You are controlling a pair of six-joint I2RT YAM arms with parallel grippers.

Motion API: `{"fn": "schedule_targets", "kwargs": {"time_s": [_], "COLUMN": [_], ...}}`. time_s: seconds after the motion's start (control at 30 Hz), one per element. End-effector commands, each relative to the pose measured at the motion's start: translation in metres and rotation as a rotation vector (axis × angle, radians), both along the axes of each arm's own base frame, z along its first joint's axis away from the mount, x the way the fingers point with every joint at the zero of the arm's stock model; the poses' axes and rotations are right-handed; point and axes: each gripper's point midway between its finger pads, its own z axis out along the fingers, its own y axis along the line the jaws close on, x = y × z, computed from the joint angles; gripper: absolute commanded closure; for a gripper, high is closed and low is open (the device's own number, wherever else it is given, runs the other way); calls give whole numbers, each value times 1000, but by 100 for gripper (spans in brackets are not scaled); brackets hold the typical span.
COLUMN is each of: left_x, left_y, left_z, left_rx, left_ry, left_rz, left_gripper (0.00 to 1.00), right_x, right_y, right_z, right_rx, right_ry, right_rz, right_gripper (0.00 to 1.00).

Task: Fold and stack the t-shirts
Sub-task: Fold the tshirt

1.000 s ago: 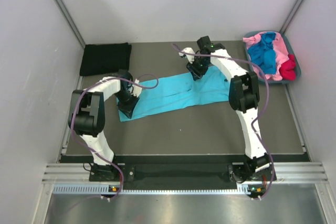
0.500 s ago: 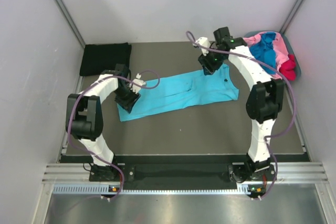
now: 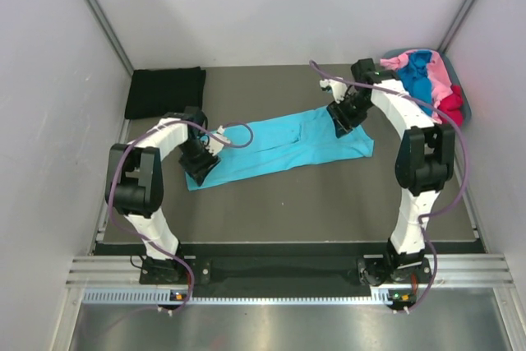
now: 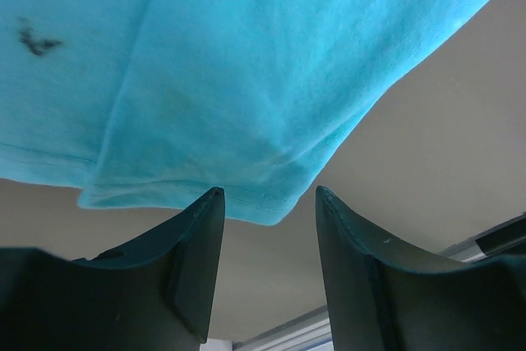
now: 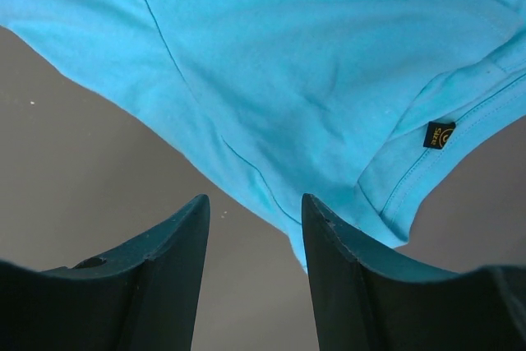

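A light turquoise t-shirt (image 3: 279, 147) lies flat as a long strip across the middle of the table. My left gripper (image 3: 200, 166) hovers at its near-left corner, open, with nothing between the fingers. In the left wrist view the shirt's hem corner (image 4: 246, 80) sits just beyond the left gripper (image 4: 269, 191). My right gripper (image 3: 345, 117) stands open over the shirt's far right end. The right wrist view shows the shirt (image 5: 312, 63) with a small dark label beyond the open right gripper (image 5: 255, 197). A folded black t-shirt (image 3: 164, 92) lies at the back left.
A grey-blue tub (image 3: 468, 109) at the back right holds crumpled pink (image 3: 440, 80), royal blue (image 3: 419, 80) and red (image 3: 450, 108) t-shirts. White walls close in the table on the left, back and right. Bare grey table surface (image 3: 312, 199) lies in front of the turquoise shirt.
The left gripper has opened and let go of the shirt's left corner. The right gripper has moved to the right, and the shirt's right end lies about where it was.
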Motion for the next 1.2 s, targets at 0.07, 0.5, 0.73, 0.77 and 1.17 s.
{"fn": "schedule_targets", "kwargs": {"time_s": [0.07,0.5,0.73,0.77,1.17], "left_x": [-28,-36,-66,-69,-126], "left_y": [13,24,25,26,43], "left_z": [-9,-39,-35,-30,-24], "left_rx": [55,120,100,99,137], "left_ry": [77,82,146,138,197], "left_rz": [-56,-7,-61,-69,-154], "left_gripper": [47,77,100,100,100], "right_x": [-2,52,76,81,95], "right_y": [-10,-65,-77,-78,-76], "right_z": [18,-18,-34,-33,-51], "right_rx": [3,-56,-91,-97,-92], "right_ry": [-40,-24,-51,-63,-45], "right_rz": [-35,-213,-290,-297,-301], "right_gripper": [51,51,51,51,50]}}
